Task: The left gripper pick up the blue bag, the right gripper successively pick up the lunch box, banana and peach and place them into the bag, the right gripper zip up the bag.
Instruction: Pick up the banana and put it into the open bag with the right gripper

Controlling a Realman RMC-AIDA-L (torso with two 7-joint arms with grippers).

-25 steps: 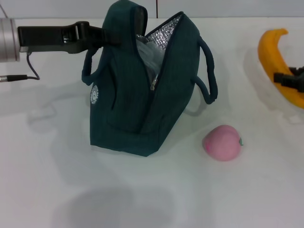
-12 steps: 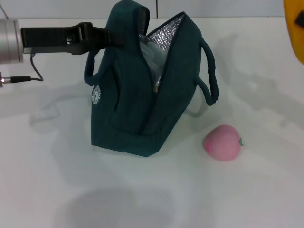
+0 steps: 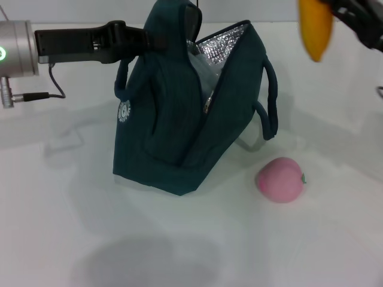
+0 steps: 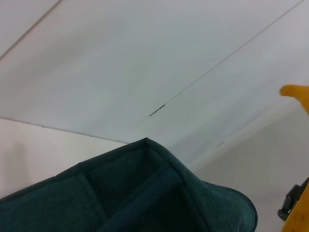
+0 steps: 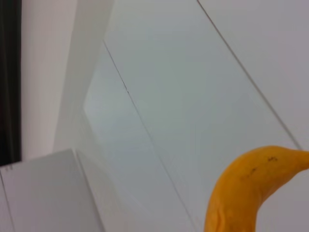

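Nearest, at four o'clock on the white bench (image 3: 179,251), the round pink peach (image 3: 280,179) lies alone. Behind it the dark teal fabric bag (image 3: 191,113) stands gaping, foil showing, the left pincer (image 3: 157,40) clamped on its upper edge. Farthest, at one o'clock, the right pincer (image 3: 335,7) grips the yellow-orange banana (image 3: 314,27) aloft.

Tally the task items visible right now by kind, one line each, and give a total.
Bags: 1, the blue bag, held up at its top by the left gripper.
Fruit: 2, the banana carried by the right gripper and the peach on the table.
Total: 3.
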